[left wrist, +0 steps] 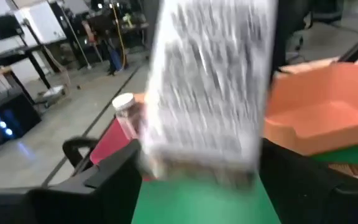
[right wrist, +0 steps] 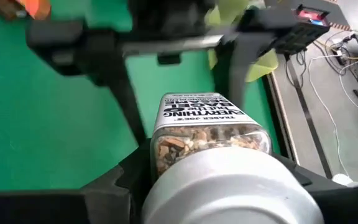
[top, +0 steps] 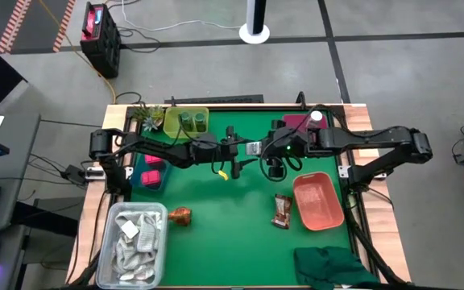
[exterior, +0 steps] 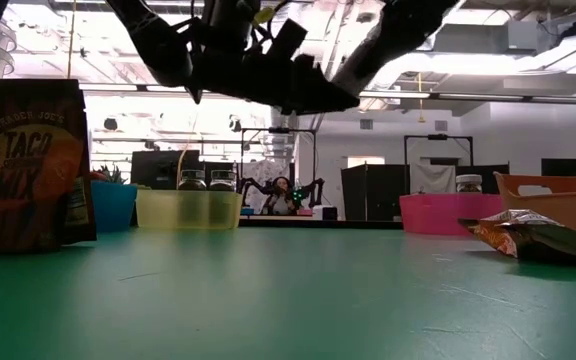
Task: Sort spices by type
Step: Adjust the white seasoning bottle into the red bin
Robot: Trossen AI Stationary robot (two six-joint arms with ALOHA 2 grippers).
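Note:
A white-capped bottle [top: 254, 148] hangs tilted in mid-air, base end down, over the table's middle, between my two grippers. My left gripper [top: 242, 148] reaches it from the left, my right gripper [top: 266, 151] from the right, and only the right one is shut on it. Two green jars [top: 188, 121] stand in a yellow-green tray. A second white-capped bottle [top: 316, 117] stands in a pink tray [top: 296, 122]. Pink packs [top: 152, 174] lie in a blue tray. One brown sachet [top: 282, 211] lies flat on the table. Another sachet [exterior: 28, 165] stands upright. My left gripper [left wrist: 197, 177] is letting go of the bottle's labelled base end [left wrist: 197, 149], coming level from the table's left. The bottle is lifted clear. My right gripper [right wrist: 207, 183] pinches the bottle's cap end, just below the white cap [right wrist: 222, 186], slanting down from the right. The cap points back into the gripper and the body [right wrist: 194, 115] sticks out ahead.
An orange tray [top: 319, 201] sits on the right beside the flat sachet. A clear tub of white rags [top: 135, 238] is at the near left and a dark green cloth [top: 333, 266] at the near right. A small plant [top: 147, 118] stands by the yellow-green tray. Open green table lies near the middle.

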